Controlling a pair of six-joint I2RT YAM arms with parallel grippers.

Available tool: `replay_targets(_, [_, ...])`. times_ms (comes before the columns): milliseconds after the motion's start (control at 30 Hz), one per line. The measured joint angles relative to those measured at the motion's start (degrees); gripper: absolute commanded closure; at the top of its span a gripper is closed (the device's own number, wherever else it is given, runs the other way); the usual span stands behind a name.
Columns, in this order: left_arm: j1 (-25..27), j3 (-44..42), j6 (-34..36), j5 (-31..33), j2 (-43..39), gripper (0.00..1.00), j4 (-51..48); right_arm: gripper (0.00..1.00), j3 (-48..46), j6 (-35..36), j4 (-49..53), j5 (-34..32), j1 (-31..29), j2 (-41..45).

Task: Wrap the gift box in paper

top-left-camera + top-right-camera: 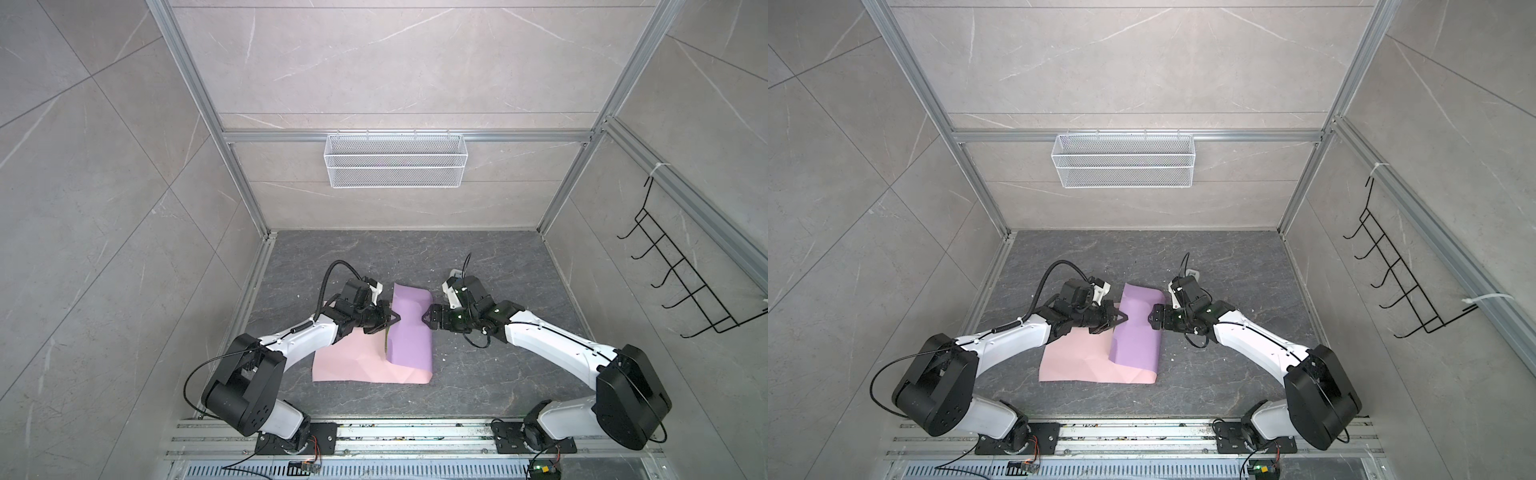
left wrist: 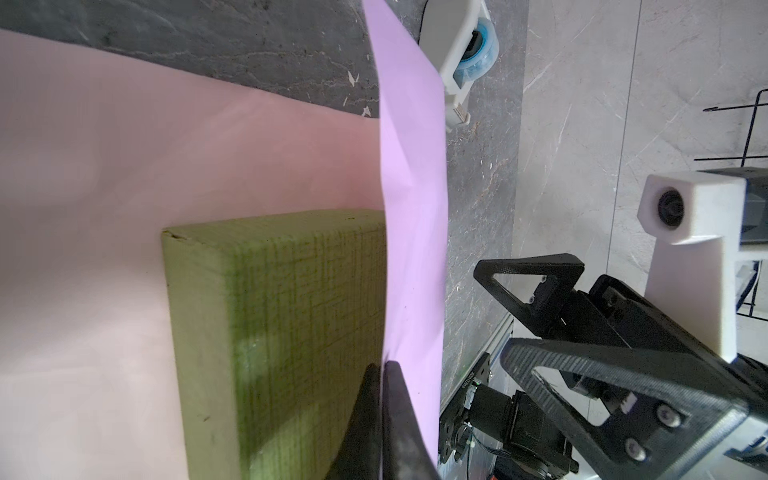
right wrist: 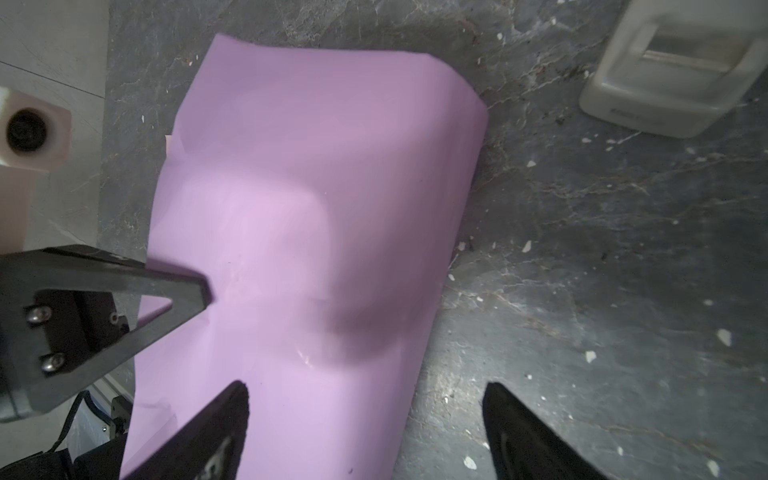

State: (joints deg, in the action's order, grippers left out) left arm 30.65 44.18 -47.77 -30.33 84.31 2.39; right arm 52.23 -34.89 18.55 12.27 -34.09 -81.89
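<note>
Gift box (image 2: 291, 311): 1, on paper | paper (image 1: 409, 332): 1, folded over box | left claw (image 2: 380, 370): together, apparently pinching paper edge | right claw (image 3: 365, 388): apart

1 gift box (image 2: 282, 311), 1 paper (image 1: 411, 328), 1 tape disp. (image 2: 461, 54), 1 basket (image 1: 395, 160), 1 rack (image 1: 702, 286), 2 hands (image 1: 397, 319) (image 1: 427, 318).

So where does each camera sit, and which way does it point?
Top views: one camera head high above the front, looking down at the table; both whole arms show, left gripper and right gripper facing across the paper.
Left wrist: on the left arm, looking along its shut fingers pinching the paper's edge over the gift box; the right gripper shows opposite.
Right wrist: on the right arm, looking down between its open fingers at the lilac paper; the left gripper's tip shows.
Shared: both wrist views catch the tape dispenser.
</note>
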Motion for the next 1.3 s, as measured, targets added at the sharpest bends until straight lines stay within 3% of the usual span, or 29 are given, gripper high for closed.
replay_targets(567, [-0.76, -2.14, 0.11, 0.02, -0.55, 1.00, -0.39, 0.11, 2.54, 0.09, -2.56, 5.14, 0.00, -9.33])
replay_targets(1300, [-0.81, -2.23, 3.43, 2.19, -2.45, 0.95, -3.26, 0.11, 2.80, 1.70, -4.52, 6.88, 0.00, -12.44])
